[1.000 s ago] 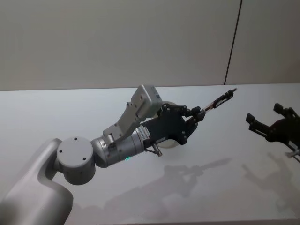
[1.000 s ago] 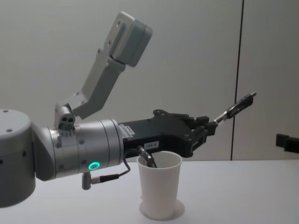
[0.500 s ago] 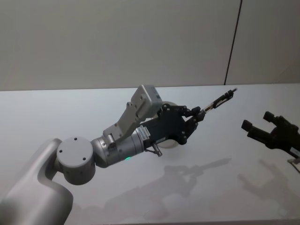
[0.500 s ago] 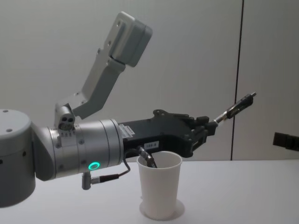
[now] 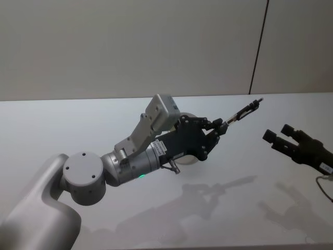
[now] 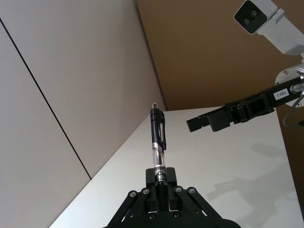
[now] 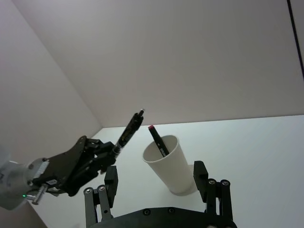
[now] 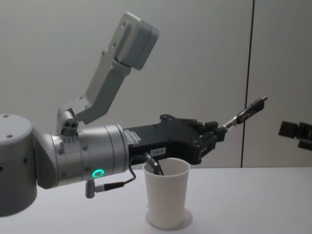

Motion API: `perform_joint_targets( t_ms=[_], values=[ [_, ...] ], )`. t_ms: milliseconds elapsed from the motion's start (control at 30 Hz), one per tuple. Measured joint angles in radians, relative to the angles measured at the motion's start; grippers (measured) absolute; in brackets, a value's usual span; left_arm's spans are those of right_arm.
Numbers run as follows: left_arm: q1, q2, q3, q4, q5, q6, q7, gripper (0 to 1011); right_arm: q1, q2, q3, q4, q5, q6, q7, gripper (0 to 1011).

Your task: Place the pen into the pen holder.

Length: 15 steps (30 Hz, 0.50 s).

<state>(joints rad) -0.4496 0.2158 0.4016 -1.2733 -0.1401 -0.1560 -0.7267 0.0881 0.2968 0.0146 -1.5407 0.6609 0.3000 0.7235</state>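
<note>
The left arm, smooth grey metal with a small green light on its wrist, reaches across from the left. A white sticker on the black pincer body carries print too small to read. The left pincer [image 5: 222, 126] is clenched on the lower end of the pen [image 5: 243, 111], a slim black pen with a clear barrel section and a clip, held in the air pointing up and to the right. Lettering on the barrel near the grip cannot be made out.

Below that arm stands the pen holder [image 8: 166, 194], a plain white tapered paper cup with a rolled rim, upright on the table [image 5: 62, 125]. A dark marker [image 7: 157, 139] with a reddish tip already leans inside it.

Further right, the right pincer [image 5: 278, 137] hovers above the table, well apart from the pen, its black fingers spread and holding nothing; a label on its arm reads "183-1".

The table is matte white; the walls behind are plain beige panels with a dark vertical seam.
</note>
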Motion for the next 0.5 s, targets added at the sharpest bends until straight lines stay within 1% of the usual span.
perform_joint_targets(
  t_ms=[33, 67, 233, 333, 500],
  values=[
    [0.000, 0.000, 0.000, 0.000, 0.000, 0.000, 0.000, 137, 0.000, 0.000, 0.000, 0.000, 0.000, 0.000, 0.000, 1002],
    [0.000, 0.000, 0.000, 0.000, 0.000, 0.000, 0.000, 137, 0.001, -0.003, -0.003, -0.002, 0.015, 0.006, 0.001, 1002],
    [0.000, 0.000, 0.000, 0.000, 0.000, 0.000, 0.000, 137, 0.003, -0.011, -0.012, -0.006, 0.053, 0.019, -0.002, 1002],
    [0.000, 0.000, 0.000, 0.000, 0.000, 0.000, 0.000, 137, 0.007, -0.020, -0.021, -0.008, 0.081, 0.026, -0.016, 1002],
    [0.000, 0.000, 0.000, 0.000, 0.000, 0.000, 0.000, 137, 0.012, -0.033, -0.031, -0.008, 0.112, 0.029, -0.038, 1002]
  ],
)
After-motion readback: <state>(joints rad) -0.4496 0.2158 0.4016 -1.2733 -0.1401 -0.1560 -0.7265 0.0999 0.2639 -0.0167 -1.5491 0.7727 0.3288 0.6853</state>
